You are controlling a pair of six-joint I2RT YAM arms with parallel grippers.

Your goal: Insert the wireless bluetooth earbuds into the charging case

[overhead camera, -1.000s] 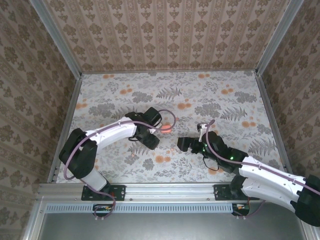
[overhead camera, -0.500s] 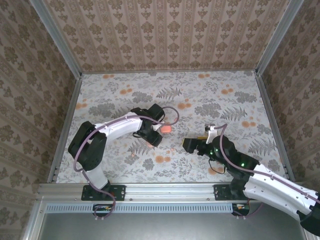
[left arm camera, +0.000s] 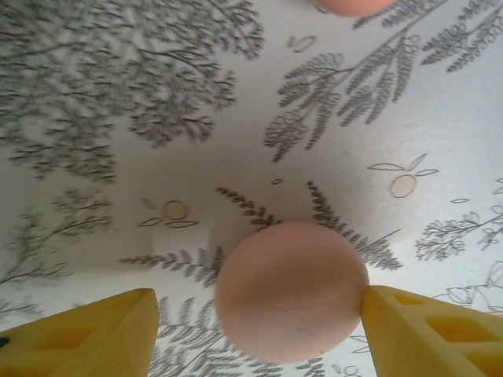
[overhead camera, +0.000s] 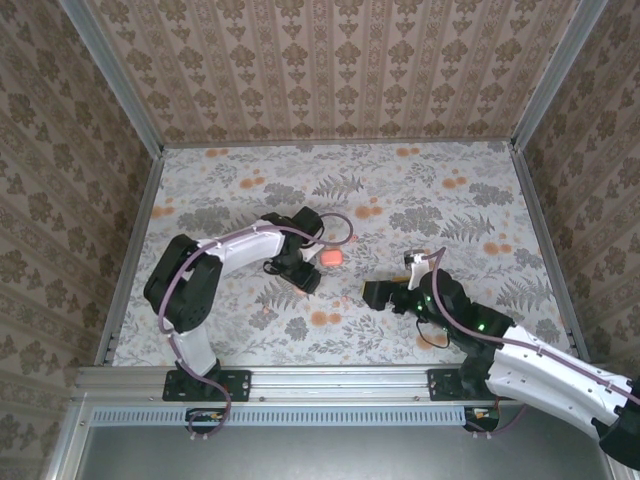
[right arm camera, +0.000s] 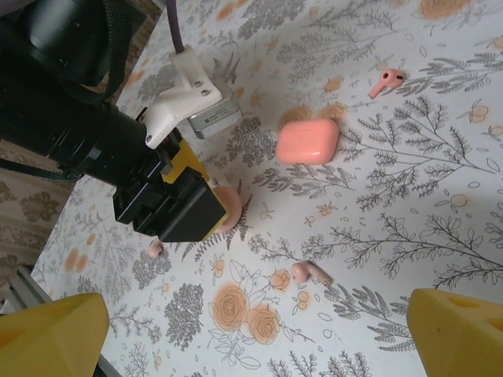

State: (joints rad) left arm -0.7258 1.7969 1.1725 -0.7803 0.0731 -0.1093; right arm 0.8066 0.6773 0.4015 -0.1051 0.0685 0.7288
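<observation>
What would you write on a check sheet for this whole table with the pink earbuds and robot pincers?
Surface: flat floral-print table, grey ferns, orange blossoms.
Job's things: charging case lying on the table, looks shut; one earbud and a second earbud lie loose, apart from it.
Clutter: round pink piece; tiny pink bit; unclear what either is.
Grippers: left pincer open, fingers either side of the round pink piece; right pincer open wide, holding nothing.
Cables: purple cable loops along the left arm.
Surroundings: patterned wallpaper walls, metal rails.
</observation>
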